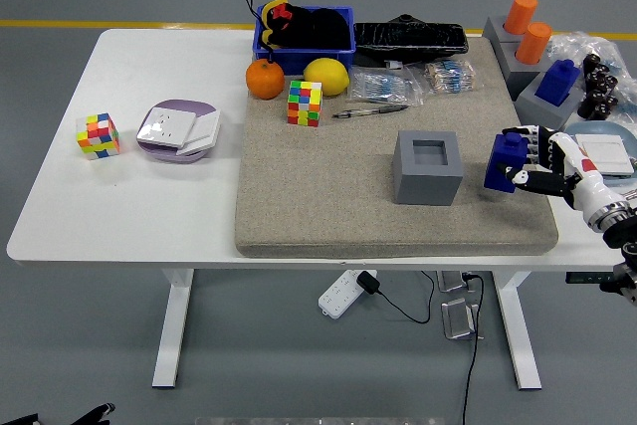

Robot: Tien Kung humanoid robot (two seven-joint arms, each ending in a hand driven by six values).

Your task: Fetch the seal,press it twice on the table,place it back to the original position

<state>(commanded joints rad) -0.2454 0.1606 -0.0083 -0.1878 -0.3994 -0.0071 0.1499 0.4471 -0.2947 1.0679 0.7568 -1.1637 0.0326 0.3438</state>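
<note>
1. Head view: a white counter (149,206) carries a beige mat (328,196).
2. The right hand (542,161) reaches in from the right edge, its fingers (526,178) clasping a blue seal (505,162) over the mat's right edge.
3. A grey square holder (428,167) with an open recess stands on the mat, just left of the seal and apart from it.
4. On the far side of the mat lie a pen (370,111), a colour cube (305,103), an orange (265,78) and a lemon (326,76).
5. Only the left hand's fingertips show, at the bottom left corner.

Blue seal (506,163), grey holder (428,167), beige mat (328,196).
</note>
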